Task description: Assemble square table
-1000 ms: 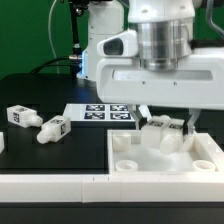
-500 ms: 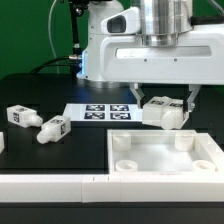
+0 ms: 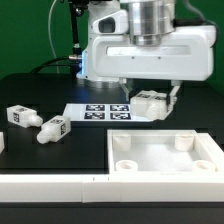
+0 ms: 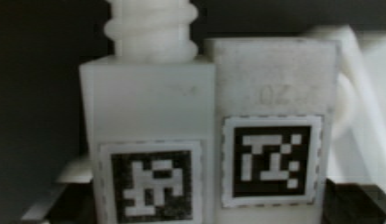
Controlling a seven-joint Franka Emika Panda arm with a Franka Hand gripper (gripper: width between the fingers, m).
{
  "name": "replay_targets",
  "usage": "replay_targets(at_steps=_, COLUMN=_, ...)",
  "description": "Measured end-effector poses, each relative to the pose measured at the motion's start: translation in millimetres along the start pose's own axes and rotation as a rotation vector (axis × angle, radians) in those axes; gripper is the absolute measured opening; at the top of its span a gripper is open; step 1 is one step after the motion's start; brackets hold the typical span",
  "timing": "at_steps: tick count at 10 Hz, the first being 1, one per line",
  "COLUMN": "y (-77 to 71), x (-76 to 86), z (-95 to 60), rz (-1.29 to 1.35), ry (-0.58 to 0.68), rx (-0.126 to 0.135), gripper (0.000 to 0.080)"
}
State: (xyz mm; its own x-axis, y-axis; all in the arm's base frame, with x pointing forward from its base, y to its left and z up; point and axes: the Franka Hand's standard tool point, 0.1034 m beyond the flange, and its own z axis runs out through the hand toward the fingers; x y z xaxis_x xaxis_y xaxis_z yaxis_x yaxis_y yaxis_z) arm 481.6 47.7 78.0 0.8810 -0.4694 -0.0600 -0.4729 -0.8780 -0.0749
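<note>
The gripper [image 3: 151, 100] hangs above the worktop [image 3: 40, 92], clamped wide on a pair of legs [image 3: 150, 105] pressed side by side between its fingers. It holds them clear of the surface, over the right end of the marker board [image 3: 95, 112] and just beyond the far rim of the slab.

Up close from the wrist view, one leg [image 4: 151, 100] is a squarish white plastic block with a ribbed round stub at one end and a black-and-white square tag at the other. Its neighbour [image 4: 270, 85] sits tight against it, also white, with its own tag (the picture is a little soft, but I can make out the patterns).

The square slab [image 3: 160, 156] lies flat at the near right. It is white with a raised rim all round and a round socket [image 3: 123, 144] in each corner. All the sockets I can see are bare.

Two more legs lie loose on the dark worktop at the left, one [image 3: 18, 116] further left and one [image 3: 50, 129] nearer the marker board. Both are on their sides with tags showing. A long low white border bar [image 3: 50, 186] runs along the near edge.
</note>
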Motion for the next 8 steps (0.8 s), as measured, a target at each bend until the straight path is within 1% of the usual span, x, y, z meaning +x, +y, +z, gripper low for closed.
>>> replay_targets(at_steps=1, y=6.3, x=-9.1, z=0.5, rz=0.005, ry=-0.009, rx=-0.005, gripper=0.0576)
replay_targets(at_steps=3, y=4.6, x=-6.7, z=1.5, rz=0.001, ry=-0.008, rx=-0.005, gripper=0.0576)
replay_targets(at_steps=5, y=5.3, x=-8.6, z=3.8, rz=-0.002, ry=-0.001, rx=-0.005, gripper=0.0576)
replay_targets(at_steps=6, y=12.6, x=-21.9, z=15.0, rz=-0.012, ry=0.030, rx=-0.008, gripper=0.0576)
replay_targets(at_steps=7, y=27.5, x=-40.5, z=30.8, rz=-0.020, ry=0.040, rx=-0.022, gripper=0.0576)
replay_targets(at_steps=8, y=38.2, x=-51.9, z=45.4, rz=-0.023, ry=0.046, rx=-0.036, gripper=0.0576)
